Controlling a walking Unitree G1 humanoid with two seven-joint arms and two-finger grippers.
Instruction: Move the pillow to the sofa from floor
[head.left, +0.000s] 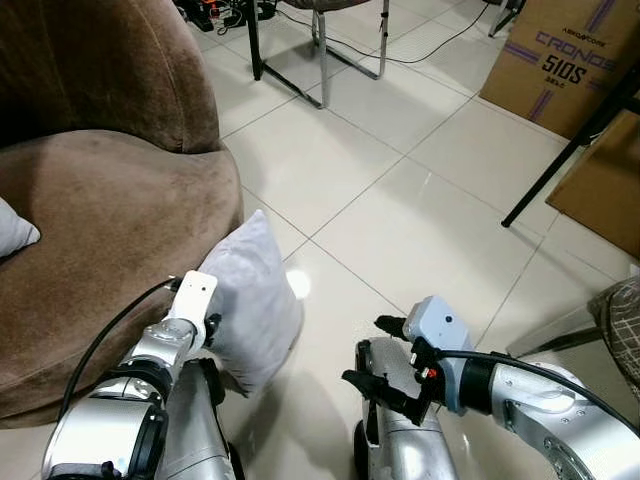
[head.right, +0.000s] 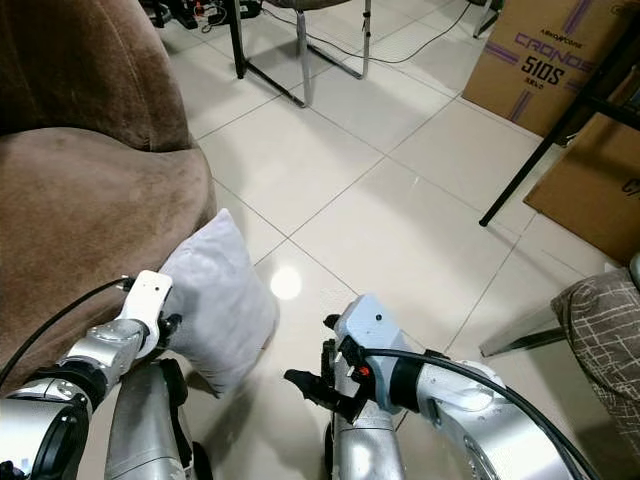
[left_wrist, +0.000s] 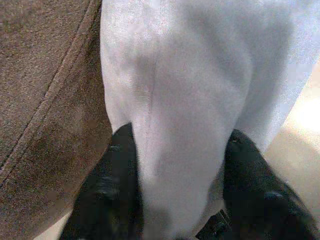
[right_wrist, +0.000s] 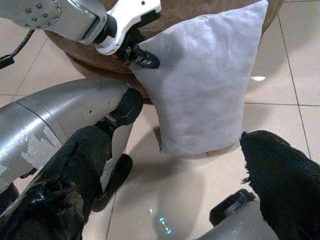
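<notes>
A pale grey pillow (head.left: 255, 300) stands on edge beside the front of the brown sofa (head.left: 100, 200), its lower corner at or just above the tiled floor. My left gripper (right_wrist: 142, 57) is shut on the pillow's edge nearest the sofa. In the left wrist view the fabric (left_wrist: 190, 100) bulges between the two black fingers (left_wrist: 115, 190). My right gripper (head.left: 375, 355) hovers open, low over the floor to the right of the pillow and clear of it. Its wrist view looks at the pillow (right_wrist: 210, 85) between its spread fingers (right_wrist: 65, 200).
A second light cushion (head.left: 15, 230) lies on the sofa seat at far left. Chair legs (head.left: 320, 60) and cables stand at the back, with a cardboard box (head.left: 560, 50) at back right. A black slanted leg (head.left: 560, 160) and plaid fabric (head.left: 620, 320) are on the right.
</notes>
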